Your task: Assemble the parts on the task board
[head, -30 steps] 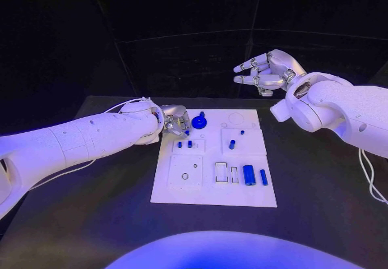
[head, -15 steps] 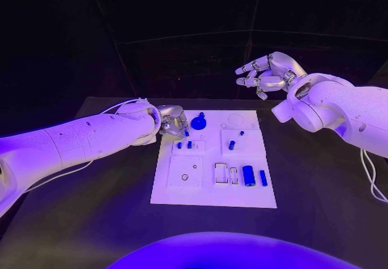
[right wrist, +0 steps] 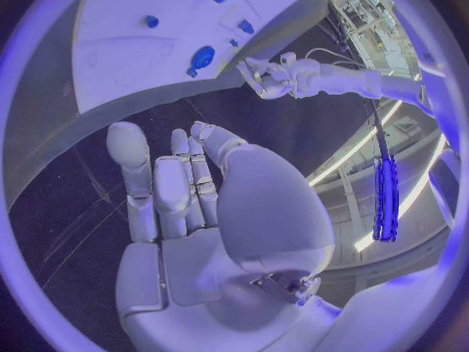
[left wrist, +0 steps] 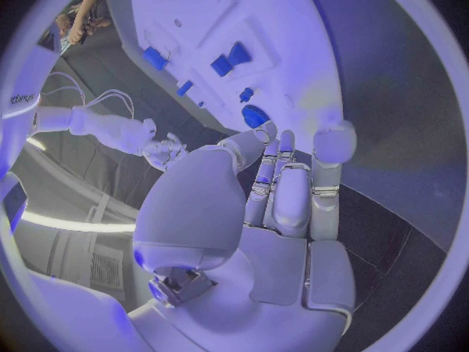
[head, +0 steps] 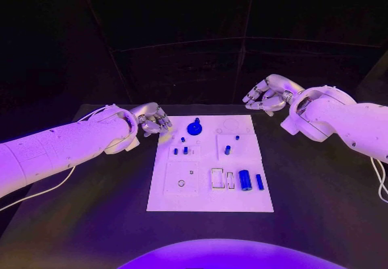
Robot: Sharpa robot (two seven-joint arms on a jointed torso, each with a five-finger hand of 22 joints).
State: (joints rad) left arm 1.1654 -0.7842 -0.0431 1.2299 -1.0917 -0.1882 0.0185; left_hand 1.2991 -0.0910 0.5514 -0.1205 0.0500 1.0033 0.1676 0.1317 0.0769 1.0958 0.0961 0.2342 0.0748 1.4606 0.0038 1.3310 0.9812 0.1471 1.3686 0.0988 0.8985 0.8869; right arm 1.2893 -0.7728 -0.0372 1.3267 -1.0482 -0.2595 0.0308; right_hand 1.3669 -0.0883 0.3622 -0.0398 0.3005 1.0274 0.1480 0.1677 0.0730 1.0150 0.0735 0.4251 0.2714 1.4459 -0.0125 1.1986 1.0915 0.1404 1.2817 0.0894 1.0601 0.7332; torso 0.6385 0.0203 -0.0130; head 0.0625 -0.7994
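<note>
Since the earlier frame, the left arm has been drawn back and the right lowered. Left robot hand [head: 151, 122] is held empty, fingers loosely curled, beside the white rectangular task board [head: 207, 199] at centre; blue parts [head: 245, 180] lie unassembled; right robot hand [head: 265, 96], likewise empty, hovers upper right.

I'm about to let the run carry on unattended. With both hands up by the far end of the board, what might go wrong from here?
1. The left hand holds nothing beside the task board corner, close to the round blue part; reaching in, it may knock that part.
2. The blue cylinder and slim blue bar lie side by side, so picking one may nudge the other.
3. The right hand hovers beyond the board; a long reach could sweep the small blue pegs.
</note>
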